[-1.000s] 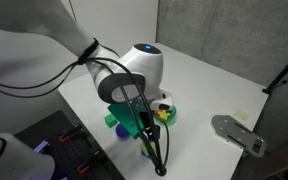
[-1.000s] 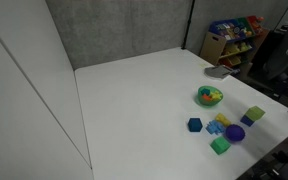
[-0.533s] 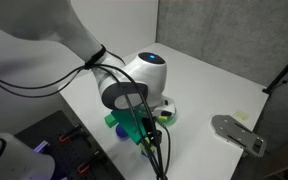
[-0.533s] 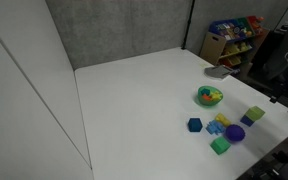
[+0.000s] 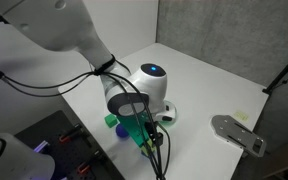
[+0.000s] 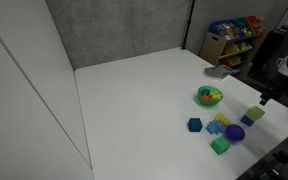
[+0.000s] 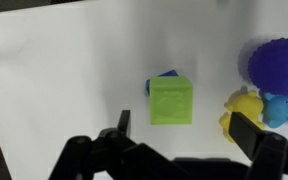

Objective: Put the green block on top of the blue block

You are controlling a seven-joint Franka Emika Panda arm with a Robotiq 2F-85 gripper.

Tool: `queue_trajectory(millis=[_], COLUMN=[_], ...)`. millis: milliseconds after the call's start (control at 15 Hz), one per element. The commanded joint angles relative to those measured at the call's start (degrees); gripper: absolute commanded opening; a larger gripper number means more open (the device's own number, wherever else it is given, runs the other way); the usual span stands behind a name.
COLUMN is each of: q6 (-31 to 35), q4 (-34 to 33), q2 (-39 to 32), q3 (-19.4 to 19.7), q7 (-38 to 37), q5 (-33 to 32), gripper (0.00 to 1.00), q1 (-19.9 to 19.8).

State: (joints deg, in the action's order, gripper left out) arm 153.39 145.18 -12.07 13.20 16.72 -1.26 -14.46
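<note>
In the wrist view the lime green block (image 7: 171, 101) lies on top of a blue block just ahead of my gripper (image 7: 184, 130). The gripper is open and empty, with one dark finger on each side. A bit of brighter blue shows behind the block. In an exterior view the lime green block (image 6: 254, 115) sits near the table's right edge, with my gripper (image 6: 266, 98) just above it. The navy blue block (image 6: 194, 125) stands apart to the left. It is out of the wrist view.
A purple spiky ball (image 7: 279, 62), a yellow toy (image 7: 244, 110) and a light blue toy (image 7: 284, 108) lie close beside the lime block. A darker green cube (image 6: 220, 146) and a bowl (image 6: 210, 96) of toys are nearby. The arm (image 5: 134, 95) hides most toys.
The arm has come lower and nearer over the toy cluster. In the exterior view from across the table the gripper now shows at the right edge, above the lime block.
</note>
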Motion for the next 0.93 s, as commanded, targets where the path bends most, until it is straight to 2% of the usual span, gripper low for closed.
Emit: queue_trajectory(millis=[0,600,667,733,867], q6=[2.41,9.88,9.78,9.58,8.02], q4=[-3.45,-8.03,-8.43,-8.80,-9.24], q2=[-6.18,-16.59,-17.34,-18.00,-18.27], q3=[-2.70,-9.92,-10.40,-10.94,-12.12], q7=[3.28,6.44,6.26,6.29,6.77], q5=[3.74,4.51,4.27,4.08,4.21], gripper=[1.00,1.00,0.75,0.73,0.56], q1=[-2.40,-10.05,-10.55,-11.16,-12.47])
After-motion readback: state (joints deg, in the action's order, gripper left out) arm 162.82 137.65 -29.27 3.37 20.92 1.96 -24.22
